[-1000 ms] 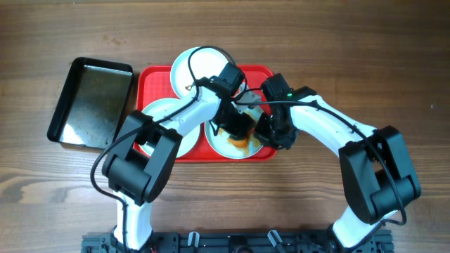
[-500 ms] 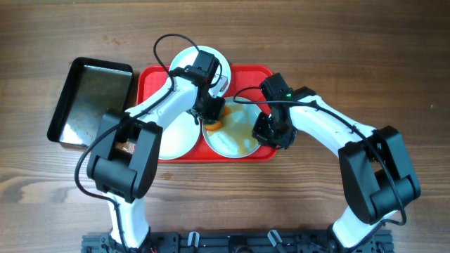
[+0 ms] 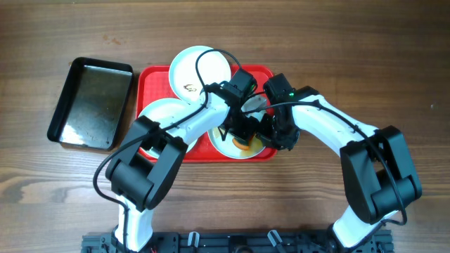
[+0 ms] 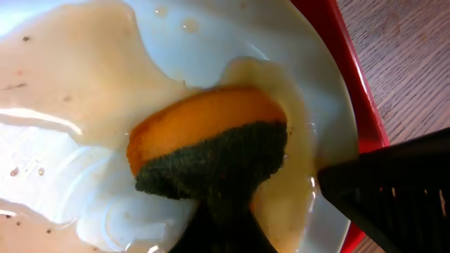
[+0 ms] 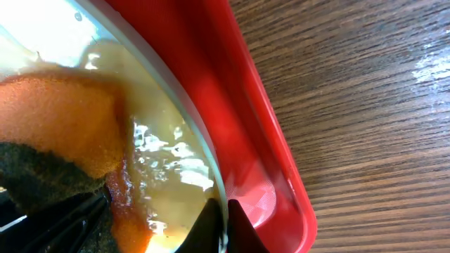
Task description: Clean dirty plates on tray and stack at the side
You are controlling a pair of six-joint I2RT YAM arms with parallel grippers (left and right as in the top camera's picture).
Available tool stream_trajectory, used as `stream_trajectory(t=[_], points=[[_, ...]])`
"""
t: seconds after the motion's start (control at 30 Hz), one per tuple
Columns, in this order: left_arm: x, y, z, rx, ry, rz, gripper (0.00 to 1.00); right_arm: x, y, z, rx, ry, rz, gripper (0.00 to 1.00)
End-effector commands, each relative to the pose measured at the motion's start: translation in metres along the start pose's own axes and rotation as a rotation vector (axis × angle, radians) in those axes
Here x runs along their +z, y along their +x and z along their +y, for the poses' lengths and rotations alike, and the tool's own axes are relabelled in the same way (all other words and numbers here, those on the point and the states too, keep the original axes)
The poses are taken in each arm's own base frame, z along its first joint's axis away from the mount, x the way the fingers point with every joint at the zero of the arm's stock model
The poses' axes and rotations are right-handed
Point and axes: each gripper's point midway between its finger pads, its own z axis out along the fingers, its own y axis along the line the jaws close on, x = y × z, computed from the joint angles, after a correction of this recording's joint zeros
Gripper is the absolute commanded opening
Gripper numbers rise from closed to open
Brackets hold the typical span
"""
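My left gripper [image 3: 241, 133] is pressed together on a sponge [image 4: 211, 144], orange on one side with a dark green scouring side. The sponge lies flat against the wet plate [image 4: 211, 39] directly beneath my fingers. A yellowish, soapy film spreads over the plate around the sponge, and a few dark specks sit in the liquid on the side away from the tray rim.

My right gripper [image 5: 225, 219] pinches the rim of this same plate. One finger is on the inside and one on the outside, where the plate edge meets the floor of the tray [image 5: 239, 119]. Just beyond my right fingertips the tray's low red rim curves round a corner, and past it lies the wooden table [image 5: 365, 105]. From my right wrist the sponge shows on the plate just inward of my grip.

From overhead, both grippers meet over the wet plate at the tray's near right corner, the left one just beside the right. A second plate [image 3: 193, 69] with small dark smudges lies beyond my left gripper, overhanging the tray's far edge. A third plate [image 3: 160, 114] lies to the left of my left gripper, partly under that arm. Further left, well apart from both grippers and off the tray, a black pan [image 3: 91, 102] rests on the table.
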Motion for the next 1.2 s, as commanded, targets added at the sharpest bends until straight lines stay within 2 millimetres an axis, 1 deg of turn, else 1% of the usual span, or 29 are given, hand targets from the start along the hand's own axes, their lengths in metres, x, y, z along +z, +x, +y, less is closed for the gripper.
stream_trajectory(t=[0.0, 0.13, 0.27, 0.33, 0.4, 0.53, 0.6, 0.77, 0.87, 0.93, 1.03, 1.1, 1.13, 1.17], points=[[0.016, 0.022, 0.020, -0.075, -0.033, 0.076, 0.04, 0.008, 0.003, -0.003, -0.032, 0.026, 0.006, 0.04], [-0.002, 0.024, 0.088, -0.233, -0.231, 0.051, 0.04, 0.008, 0.003, -0.003, -0.032, 0.028, 0.008, 0.04], [-0.016, 0.030, 0.130, -0.329, -0.323, 0.035, 0.04, 0.008, 0.003, -0.003, -0.032, 0.029, 0.007, 0.04], [-0.020, 0.033, 0.140, -0.346, -0.347, 0.036, 0.04, 0.008, 0.003, -0.003, -0.032, 0.027, 0.005, 0.04], [-0.021, 0.033, 0.142, -0.351, -0.348, 0.034, 0.04, 0.008, 0.002, -0.002, -0.033, 0.024, 0.003, 0.04], [-0.022, 0.017, 0.142, -0.344, -0.348, -0.022, 0.04, 0.008, 0.001, -0.001, -0.033, 0.021, 0.001, 0.04], [-0.029, 0.002, 0.142, -0.359, -0.351, -0.069, 0.04, 0.008, 0.002, -0.002, -0.032, 0.023, 0.003, 0.04], [-0.055, -0.037, 0.144, -0.371, -0.369, -0.177, 0.04, 0.008, 0.003, -0.003, -0.031, 0.030, 0.008, 0.04], [-0.060, -0.047, 0.132, -0.360, -0.316, -0.188, 0.04, 0.008, 0.003, -0.003, -0.032, 0.029, 0.006, 0.04], [-0.063, -0.051, 0.119, -0.342, -0.283, -0.187, 0.04, 0.008, 0.002, -0.002, -0.033, 0.025, 0.003, 0.04], [-0.074, -0.058, 0.101, -0.304, -0.275, -0.217, 0.04, 0.008, 0.001, -0.001, -0.036, 0.018, -0.002, 0.04], [-0.087, -0.059, 0.090, -0.300, -0.274, -0.237, 0.04, 0.008, 0.001, 0.000, -0.035, 0.017, -0.003, 0.04], [-0.094, -0.058, 0.088, -0.305, -0.276, -0.242, 0.04, 0.008, 0.001, 0.000, -0.036, 0.018, -0.003, 0.04], [-0.102, -0.054, 0.092, -0.317, -0.295, -0.241, 0.04, 0.008, 0.000, 0.000, -0.043, 0.015, -0.006, 0.04]])
